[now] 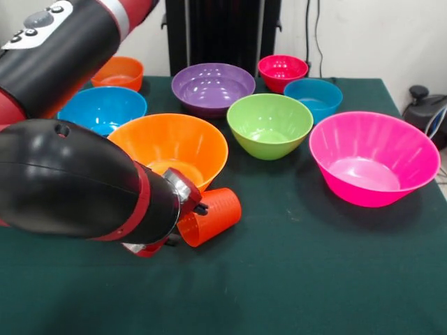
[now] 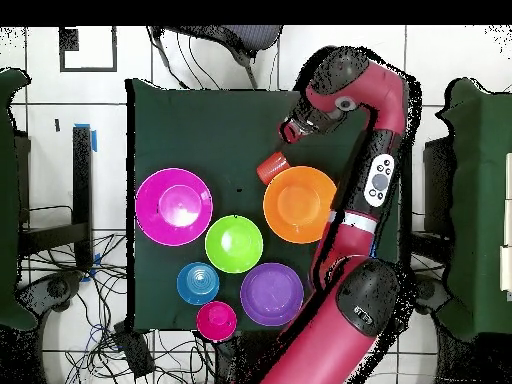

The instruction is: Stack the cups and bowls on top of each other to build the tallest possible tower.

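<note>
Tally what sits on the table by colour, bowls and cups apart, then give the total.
Orange glossy plastic bowls: 2, large and small
Blue glossy plastic bowls: 2, medium and small
Large pink plastic bowl: 1
Small magenta-red plastic bowl: 1
Purple plastic bowl: 1
Green plastic bowl: 1
Orange-red translucent plastic tumbler, lying on its side: 1
Total: 9

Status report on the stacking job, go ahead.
Hand at the orange cup, grip unclear. Cup tipped on its side beside the large orange bowl. Bowls all separate, no tower yet.
</note>
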Controlling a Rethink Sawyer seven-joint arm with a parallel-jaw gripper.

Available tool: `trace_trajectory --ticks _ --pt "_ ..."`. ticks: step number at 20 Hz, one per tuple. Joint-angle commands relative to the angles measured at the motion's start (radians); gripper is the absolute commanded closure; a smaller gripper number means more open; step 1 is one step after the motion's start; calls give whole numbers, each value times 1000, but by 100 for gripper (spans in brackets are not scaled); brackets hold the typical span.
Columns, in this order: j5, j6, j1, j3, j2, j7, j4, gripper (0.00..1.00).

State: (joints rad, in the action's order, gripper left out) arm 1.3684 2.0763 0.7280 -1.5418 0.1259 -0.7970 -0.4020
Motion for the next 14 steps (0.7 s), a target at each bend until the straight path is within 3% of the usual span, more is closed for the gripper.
trace_trajectory --ticks 1,8,14 --pt "-26 -140 26 250 -58 -110 -135 0" --pt "-105 -216 51 371 -111 -154 -247 0" --pt "-230 -259 84 476 -164 -301 -401 0"
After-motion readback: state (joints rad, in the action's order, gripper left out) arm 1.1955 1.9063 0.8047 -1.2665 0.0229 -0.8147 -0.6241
